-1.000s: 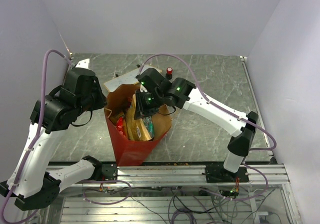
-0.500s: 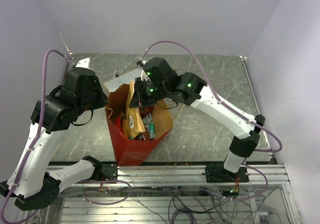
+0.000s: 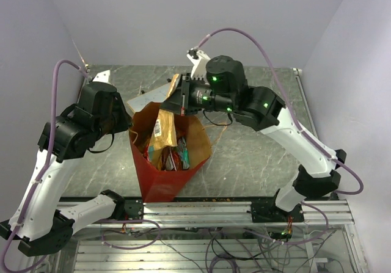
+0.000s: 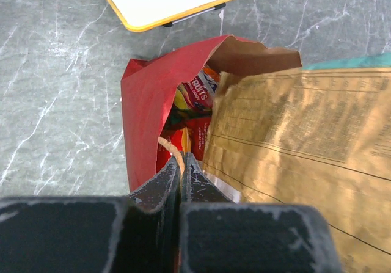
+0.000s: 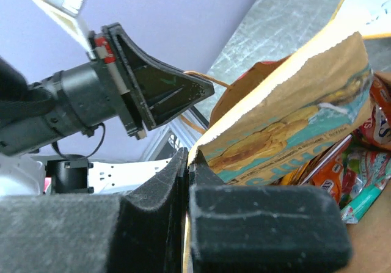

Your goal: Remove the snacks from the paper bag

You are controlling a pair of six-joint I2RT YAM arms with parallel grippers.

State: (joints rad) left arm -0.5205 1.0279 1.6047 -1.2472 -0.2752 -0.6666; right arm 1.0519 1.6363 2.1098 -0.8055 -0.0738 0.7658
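Both pinched closed: left gripper (image 4: 180, 163) on the paper bag (image 4: 143, 108), right gripper (image 5: 188, 157) on a gold packet (image 5: 293, 90), teal-printed wrist-side.

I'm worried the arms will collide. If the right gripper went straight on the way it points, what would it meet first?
Probably the left gripper, shut on the handle of the paper bag just ahead, slightly off that line; depth is unclear. The right gripper itself holds the tan snack packet.
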